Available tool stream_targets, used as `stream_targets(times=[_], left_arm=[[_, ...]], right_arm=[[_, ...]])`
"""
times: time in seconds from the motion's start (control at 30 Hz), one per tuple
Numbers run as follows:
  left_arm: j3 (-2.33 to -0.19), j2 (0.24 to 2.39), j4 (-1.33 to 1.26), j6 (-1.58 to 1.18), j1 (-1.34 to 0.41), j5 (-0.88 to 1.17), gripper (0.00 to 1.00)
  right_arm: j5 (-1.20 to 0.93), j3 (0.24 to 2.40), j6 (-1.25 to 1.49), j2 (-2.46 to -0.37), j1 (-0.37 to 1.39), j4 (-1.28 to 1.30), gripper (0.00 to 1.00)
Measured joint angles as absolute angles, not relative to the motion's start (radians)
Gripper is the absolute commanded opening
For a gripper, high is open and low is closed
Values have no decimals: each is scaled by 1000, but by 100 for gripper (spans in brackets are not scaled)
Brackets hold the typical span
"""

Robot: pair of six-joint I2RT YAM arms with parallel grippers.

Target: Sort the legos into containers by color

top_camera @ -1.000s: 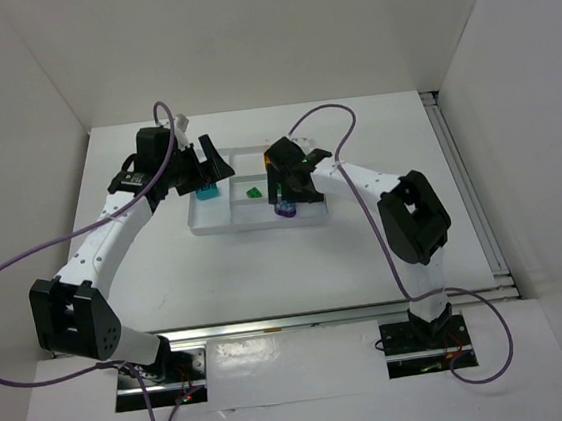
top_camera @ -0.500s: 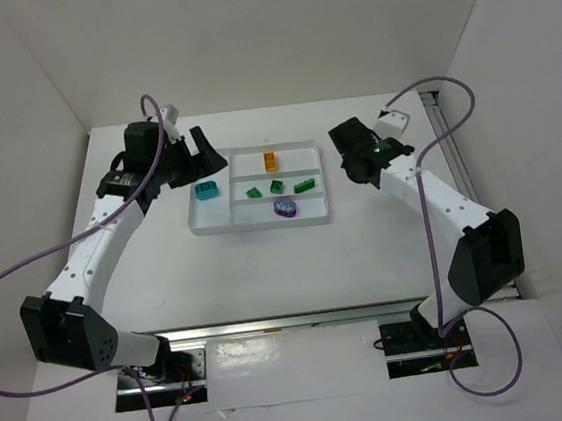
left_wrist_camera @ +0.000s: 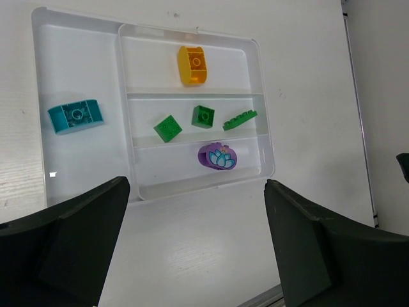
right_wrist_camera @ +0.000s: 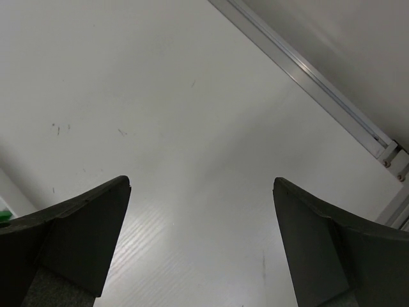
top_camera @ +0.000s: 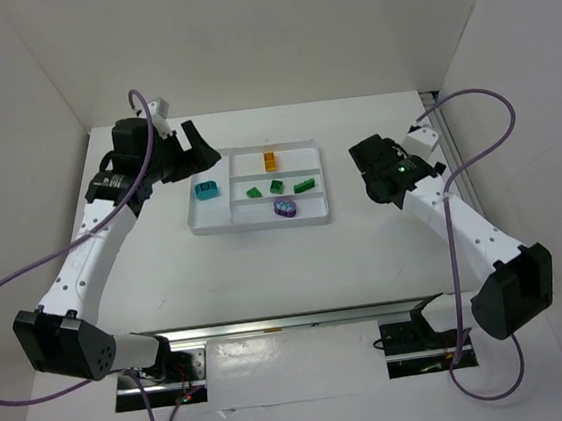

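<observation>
Two arms hover beside a white tray (top_camera: 260,227) of colour-sorted legos (top_camera: 276,186).
Top view: the tray lies between left gripper (top_camera: 204,144) and right gripper (top_camera: 362,169), with white walls around. Left wrist: beyond wide, empty jaws, teal brick (left_wrist_camera: 75,116), orange brick (left_wrist_camera: 193,64), green bricks (left_wrist_camera: 202,116) and purple brick (left_wrist_camera: 217,156) sit in separate compartments, so sorting looks finished. Right wrist: wide, empty jaws frame white table (right_wrist_camera: 192,160) and metal rail (right_wrist_camera: 307,83).

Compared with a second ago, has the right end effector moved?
Yes. It was over the right end of the white tray; now the right end effector has swung to the right, clear of the tray's right wall.
</observation>
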State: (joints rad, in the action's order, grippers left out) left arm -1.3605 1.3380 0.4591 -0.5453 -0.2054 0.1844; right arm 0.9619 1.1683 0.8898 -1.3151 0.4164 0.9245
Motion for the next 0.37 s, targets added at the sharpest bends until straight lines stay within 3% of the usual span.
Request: stream_targets(times=[0.37], left_arm=[[-1366, 1337, 478, -545, -205, 179, 99]], right_arm=[[984, 1102, 861, -1253, 398, 908, 97]])
